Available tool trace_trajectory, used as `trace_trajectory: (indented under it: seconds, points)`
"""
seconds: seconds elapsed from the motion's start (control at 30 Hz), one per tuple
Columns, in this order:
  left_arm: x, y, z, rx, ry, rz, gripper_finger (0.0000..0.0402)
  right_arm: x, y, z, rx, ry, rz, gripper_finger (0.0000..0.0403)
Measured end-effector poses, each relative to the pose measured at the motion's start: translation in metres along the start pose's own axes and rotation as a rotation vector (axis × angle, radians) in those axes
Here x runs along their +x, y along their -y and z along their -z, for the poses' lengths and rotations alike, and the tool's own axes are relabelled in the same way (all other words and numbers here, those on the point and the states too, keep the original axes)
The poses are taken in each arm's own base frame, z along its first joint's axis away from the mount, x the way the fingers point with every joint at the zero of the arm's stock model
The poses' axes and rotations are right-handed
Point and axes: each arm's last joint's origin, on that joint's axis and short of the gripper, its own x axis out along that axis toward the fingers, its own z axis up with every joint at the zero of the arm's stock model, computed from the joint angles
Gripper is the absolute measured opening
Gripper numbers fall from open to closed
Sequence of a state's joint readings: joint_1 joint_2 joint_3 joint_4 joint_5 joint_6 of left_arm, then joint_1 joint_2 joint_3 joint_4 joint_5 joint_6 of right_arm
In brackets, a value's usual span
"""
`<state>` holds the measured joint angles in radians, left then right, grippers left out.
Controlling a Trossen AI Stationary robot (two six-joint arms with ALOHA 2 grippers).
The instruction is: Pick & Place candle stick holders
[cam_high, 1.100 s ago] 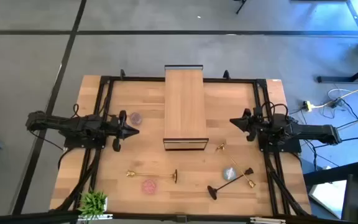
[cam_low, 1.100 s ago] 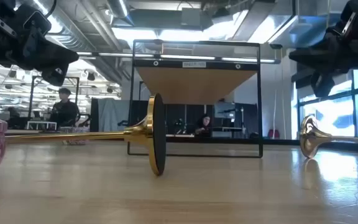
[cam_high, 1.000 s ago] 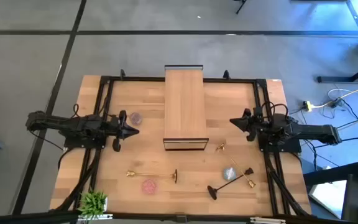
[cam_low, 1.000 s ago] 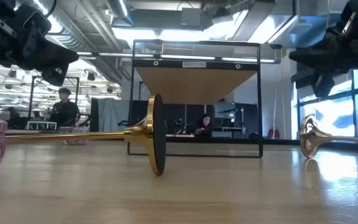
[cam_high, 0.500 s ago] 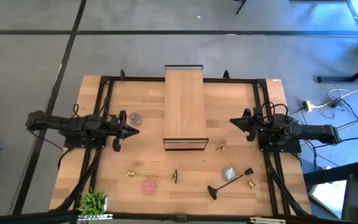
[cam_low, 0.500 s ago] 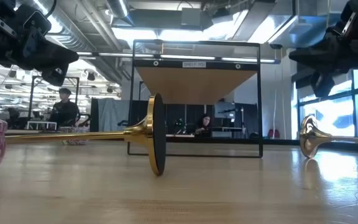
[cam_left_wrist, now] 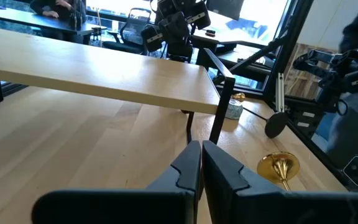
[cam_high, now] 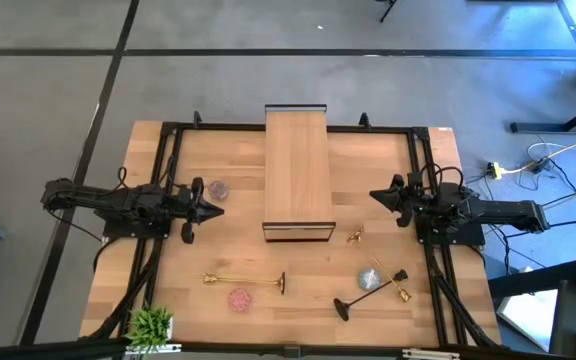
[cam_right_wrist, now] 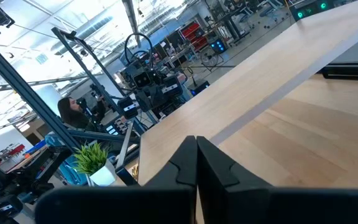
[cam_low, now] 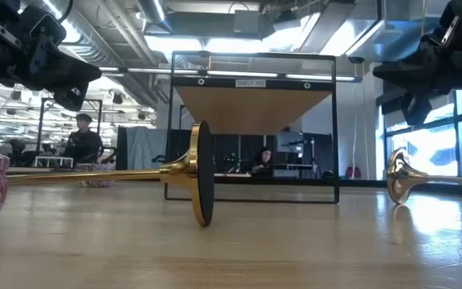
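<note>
Because both the left end effector (cam_high: 214,210) and right end effector (cam_high: 376,195) hover pinched together and empty, nothing is gripped. The gold candle stick holder (cam_high: 245,280) lying near the surface's (cam_high: 218,240) front edge could roll away if nudged off-centre.

Even, fairly bright light falls on the table (cam_high: 218,250) in the high view, with only short, soft shadows under the arms and the small objects. In the low view the light comes from ceiling strips and from windows at the right; both arms read as dark silhouettes against them, and the tabletop takes a pale sheen near the right edge. The gold candle stick holder (cam_low: 187,170) catches sharp highlights along its stem, while the nearest table surface is soft and out of focus. The left wrist view looks toward bright windows that wash out, the right one toward the room's interior and its bright ceiling, and their straight edges bow near the borders.
</note>
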<state>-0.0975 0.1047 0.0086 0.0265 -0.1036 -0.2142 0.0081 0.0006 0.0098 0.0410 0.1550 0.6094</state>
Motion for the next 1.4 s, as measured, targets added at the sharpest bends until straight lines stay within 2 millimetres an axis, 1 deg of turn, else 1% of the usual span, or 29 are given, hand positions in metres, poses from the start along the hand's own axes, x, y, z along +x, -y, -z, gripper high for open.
trace_trajectory:
  seconds: [1.1,1.2,1.33,1.4]
  points:
    - [0.0,0.0,0.0,0.0,0.0,0.0,0.0013,0.0,0.0,0.0,0.016,0.0,0.0,0.0001]
    - [0.0,0.0,0.0,0.0,0.0,0.0,0.0011,0.0,-0.0003,-0.0002,0.12,0.0,-0.004,0.0001]
    - [0.0,0.0,0.0,0.0,0.0,0.0,0.0011,-0.0001,-0.0028,-0.001,0.411,-0.028,-0.06,0.0001]
    - [0.0,0.0,0.0,0.0,0.0,0.0,0.0012,-0.0001,-0.0032,-0.0015,0.496,-0.027,-0.066,0.0001]
